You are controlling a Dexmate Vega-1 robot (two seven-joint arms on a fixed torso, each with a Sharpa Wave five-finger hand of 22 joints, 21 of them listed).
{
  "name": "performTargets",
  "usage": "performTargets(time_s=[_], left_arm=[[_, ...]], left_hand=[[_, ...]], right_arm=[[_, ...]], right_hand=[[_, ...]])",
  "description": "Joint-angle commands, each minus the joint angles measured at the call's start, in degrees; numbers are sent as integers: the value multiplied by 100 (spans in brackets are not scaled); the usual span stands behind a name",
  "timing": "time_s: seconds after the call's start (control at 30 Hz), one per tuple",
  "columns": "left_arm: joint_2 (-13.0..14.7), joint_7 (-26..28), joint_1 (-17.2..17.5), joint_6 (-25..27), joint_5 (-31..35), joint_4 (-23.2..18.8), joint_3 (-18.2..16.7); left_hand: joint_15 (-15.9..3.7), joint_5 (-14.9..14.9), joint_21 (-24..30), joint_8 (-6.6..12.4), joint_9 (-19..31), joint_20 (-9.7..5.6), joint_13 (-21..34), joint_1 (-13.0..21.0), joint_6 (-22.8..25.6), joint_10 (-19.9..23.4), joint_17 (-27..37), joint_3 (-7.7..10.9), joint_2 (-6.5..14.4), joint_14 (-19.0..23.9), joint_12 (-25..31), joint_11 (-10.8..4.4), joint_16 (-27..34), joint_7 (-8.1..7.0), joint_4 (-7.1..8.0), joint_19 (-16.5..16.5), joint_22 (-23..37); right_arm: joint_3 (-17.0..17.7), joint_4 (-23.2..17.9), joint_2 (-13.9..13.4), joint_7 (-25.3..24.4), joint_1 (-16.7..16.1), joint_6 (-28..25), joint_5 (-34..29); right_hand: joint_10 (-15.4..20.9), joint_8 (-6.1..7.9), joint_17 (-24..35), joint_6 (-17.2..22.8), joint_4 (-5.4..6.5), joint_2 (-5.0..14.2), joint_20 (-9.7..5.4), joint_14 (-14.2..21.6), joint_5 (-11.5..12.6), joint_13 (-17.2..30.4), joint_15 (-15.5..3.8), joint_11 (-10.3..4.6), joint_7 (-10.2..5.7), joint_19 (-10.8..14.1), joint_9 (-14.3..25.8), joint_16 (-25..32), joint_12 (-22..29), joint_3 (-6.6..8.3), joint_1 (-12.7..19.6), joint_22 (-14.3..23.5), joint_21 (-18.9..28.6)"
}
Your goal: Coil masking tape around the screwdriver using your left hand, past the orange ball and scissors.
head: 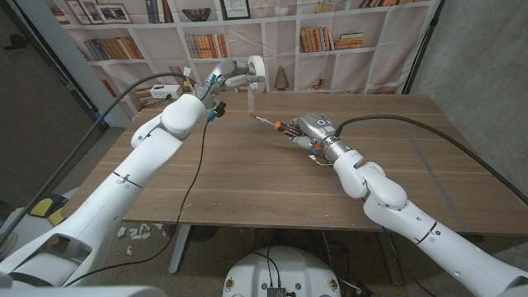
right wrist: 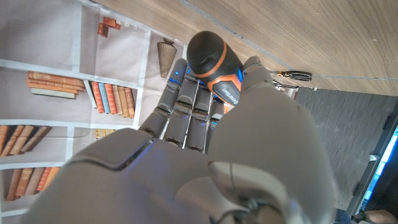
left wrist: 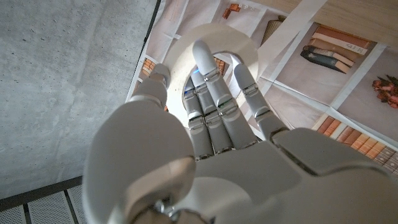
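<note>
My left hand (head: 231, 80) is raised over the table's far edge and holds a white roll of masking tape (head: 255, 68). In the left wrist view its fingers (left wrist: 208, 81) reach into the roll (left wrist: 186, 46). A thin pale strip (head: 250, 101) hangs from the roll towards the table. My right hand (head: 313, 132) grips the black and orange handle of the screwdriver (head: 285, 128). The metal tip (head: 258, 120) points left, towards the strip. The right wrist view shows the handle (right wrist: 214, 62) wrapped by my fingers (right wrist: 186, 106).
A white box (head: 163, 91) with cables stands at the far left of the table. A black cable (head: 195, 165) droops from my left arm over the tabletop (head: 247, 181). A bookshelf backdrop (head: 330, 37) hangs behind the table.
</note>
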Motion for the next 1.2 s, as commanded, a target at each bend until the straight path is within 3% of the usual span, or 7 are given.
performTargets(time_s=[0.03,0.33,0.5,0.8,1.2], left_arm=[[119,-399,-4,778,-710,-575,-127],[226,-505,-67,1609,-1208,-928,-147],[205,-590,-111,1443,-1420,-797,-105],[251,-544,-312,1730,-1574,-844,69],[417,-550,-377,1964,-1840,-1008,-4]], left_hand=[[-103,-17,68,-9,20,-6,816,648,58,608,40,297,576,84,24,-518,33,78,180,50,9],[-94,-75,160,-24,13,14,823,701,102,641,78,300,588,146,-2,-502,55,152,143,97,4],[-82,-107,199,-43,10,15,837,708,98,638,83,305,600,159,-18,-481,46,161,143,96,0],[-93,-173,288,-63,5,12,842,745,137,696,103,314,594,198,-42,-463,40,189,113,112,-13],[-88,-243,387,-89,0,25,793,799,177,748,124,333,588,261,-102,-462,43,228,78,140,-28]], right_arm=[[-201,289,101,-192,260,349,-491],[-191,475,277,-409,402,484,-451],[-252,559,341,-427,477,511,-484],[-278,631,389,-468,542,511,-504],[-336,924,454,-486,727,514,-449]], right_hand=[[1111,20,30,1912,32,296,-678,873,71,41,-1456,-1055,-1143,-37,12,-24,54,3,255,-3,39],[1115,-2,63,1929,44,306,-670,888,102,83,-1457,-1058,-1144,-63,17,-41,63,-18,263,-19,61],[1108,-16,80,1929,52,309,-663,889,116,104,-1455,-1060,-1144,-73,20,-52,64,-30,264,-26,73],[1105,-35,110,1938,60,313,-662,898,140,140,-1456,-1064,-1147,-81,24,-67,68,-49,274,-39,96],[1106,-63,151,1946,66,312,-669,908,171,186,-1457,-1061,-1149,-101,29,-88,74,-76,292,-56,123]])
